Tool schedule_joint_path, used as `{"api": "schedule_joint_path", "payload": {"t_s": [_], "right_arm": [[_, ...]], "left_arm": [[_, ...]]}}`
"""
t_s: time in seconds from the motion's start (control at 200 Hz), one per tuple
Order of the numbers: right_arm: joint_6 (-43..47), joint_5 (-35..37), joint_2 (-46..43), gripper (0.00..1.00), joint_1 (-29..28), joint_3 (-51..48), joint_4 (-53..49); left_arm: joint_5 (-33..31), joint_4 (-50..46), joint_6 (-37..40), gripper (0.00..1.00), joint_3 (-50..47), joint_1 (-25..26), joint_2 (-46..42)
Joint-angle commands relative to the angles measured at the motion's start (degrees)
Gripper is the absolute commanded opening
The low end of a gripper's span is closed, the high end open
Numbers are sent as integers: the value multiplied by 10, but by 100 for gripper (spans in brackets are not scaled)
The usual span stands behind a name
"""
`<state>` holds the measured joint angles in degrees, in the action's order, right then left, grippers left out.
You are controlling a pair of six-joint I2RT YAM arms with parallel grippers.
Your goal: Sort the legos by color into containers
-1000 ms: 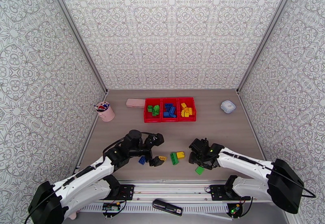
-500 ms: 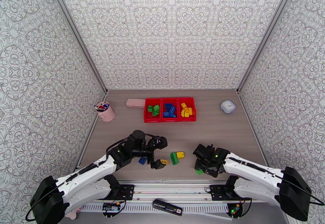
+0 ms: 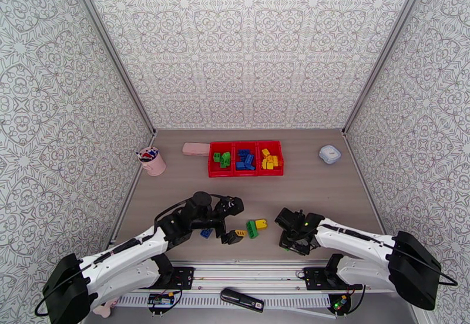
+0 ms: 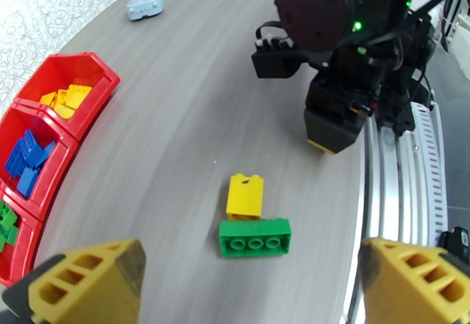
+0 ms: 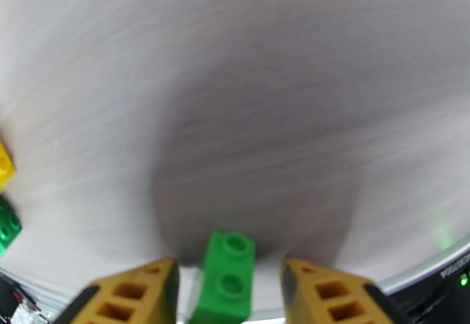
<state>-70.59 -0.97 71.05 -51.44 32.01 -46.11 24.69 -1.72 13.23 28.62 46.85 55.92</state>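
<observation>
The containers (image 3: 246,174) are three joined red bins at the back: green legos in the left one, blue in the middle, yellow in the right. They also sit at the left of the left wrist view (image 4: 97,99). On the table lie a long green lego (image 3: 251,229) (image 4: 255,237), a yellow lego (image 3: 261,223) (image 4: 245,196) touching it, and a blue lego (image 3: 206,232). My left gripper (image 3: 234,220) (image 4: 249,284) hangs open just left of the green and yellow pair. My right gripper (image 3: 292,238) (image 5: 232,296) straddles a small green lego (image 5: 226,278), with narrow gaps on both sides.
A pink cup (image 3: 153,162) stands at the back left and a pink block (image 3: 195,149) lies beside the bins. A small white round box (image 3: 329,154) sits at the back right. The table's front edge and rail run just in front of the right gripper.
My right gripper moved toward the front edge, came down over the small green lego and narrowed its jaws. The left gripper shifted slightly right and stayed wide open.
</observation>
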Motion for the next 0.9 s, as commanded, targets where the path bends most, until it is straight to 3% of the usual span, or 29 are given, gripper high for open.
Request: {"api": "schedule_joint_path", "payload": {"t_s": [0.0, 0.35, 0.485, 0.675, 0.895], "right_arm": [[26, -12, 47, 47, -3, -4, 56], [60, 29, 58, 14, -3, 60, -4], [90, 57, 64, 13, -2, 96, -9], [194, 133, 107, 12, -1, 211, -2], [344, 172, 215, 8, 17, 396, 35]], "left_arm": [[-20, 26, -4, 99, -12, 3, -7], [-56, 74, 2, 100, -53, 0, -35], [-100, 80, -9, 100, -68, -1, -57], [-263, 109, -106, 100, -103, -27, -101], [-267, 45, -119, 100, -112, -53, -150]]}}
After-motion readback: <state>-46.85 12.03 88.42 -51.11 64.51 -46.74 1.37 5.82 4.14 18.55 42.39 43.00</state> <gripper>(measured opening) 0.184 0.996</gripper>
